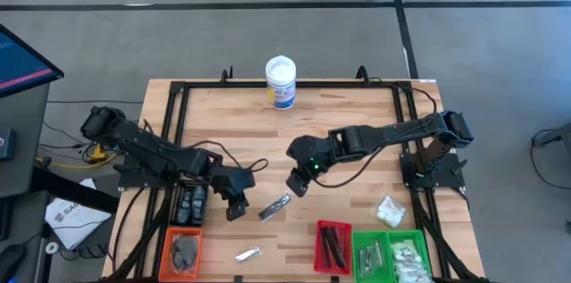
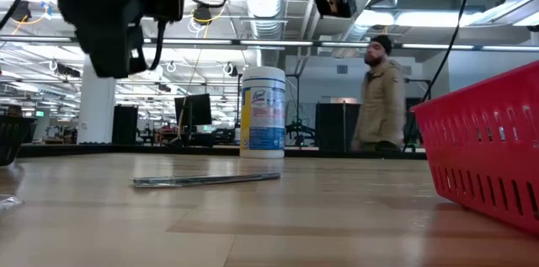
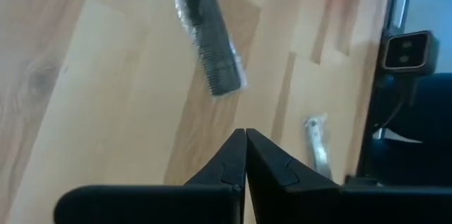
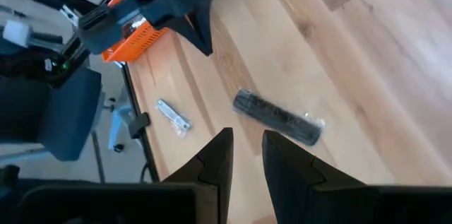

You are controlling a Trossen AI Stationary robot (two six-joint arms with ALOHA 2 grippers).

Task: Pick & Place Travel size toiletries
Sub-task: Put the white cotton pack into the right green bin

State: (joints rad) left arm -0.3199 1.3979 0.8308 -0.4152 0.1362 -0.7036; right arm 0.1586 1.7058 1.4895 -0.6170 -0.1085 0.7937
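A: Now, item one: the wrapped black comb?

B: Wrapped black comb point(image 1: 274, 207), slim, in clear film, lying flat on bare wood near the middle of the wooden table point(image 1: 339, 131), between the two grippers. Also seen in the left wrist view point(image 3: 206, 30) and the right wrist view point(image 4: 277, 116). Nothing touches it.

A: Item two, the small silvery tube?

B: Small silvery tube point(image 1: 248, 253), flat on the wood near the table's front edge, between the orange tray point(image 1: 169, 238) and the red tray point(image 1: 319, 238). Apart from the comb.

A: Left gripper?

B: Left gripper point(image 1: 235, 212), just beside the comb on its left. The fingers point(image 3: 233, 160) are pressed together, tip to tip, with nothing between them.

A: Right gripper?

B: Right gripper point(image 1: 297, 185), just beside the comb on its right, raised above the wood. A narrow gap shows between its fingers point(image 4: 215, 160), and nothing is held.

A: Sorted stock?

B: Orange tray: dark round discs point(image 1: 185, 252). Red tray: slim black sticks point(image 1: 334, 247). Green tray point(image 1: 357, 261), two compartments: silvery sachets point(image 1: 371, 256) in the left one, clear packets with white contents point(image 1: 408, 258) in the right. One loose clear packet point(image 1: 389, 212) on the wood behind the green tray.

A: Other?

B: White tub with blue label point(image 1: 280, 82), upright at the far edge. A person point(image 2: 381, 94) stands in the room beyond the table.
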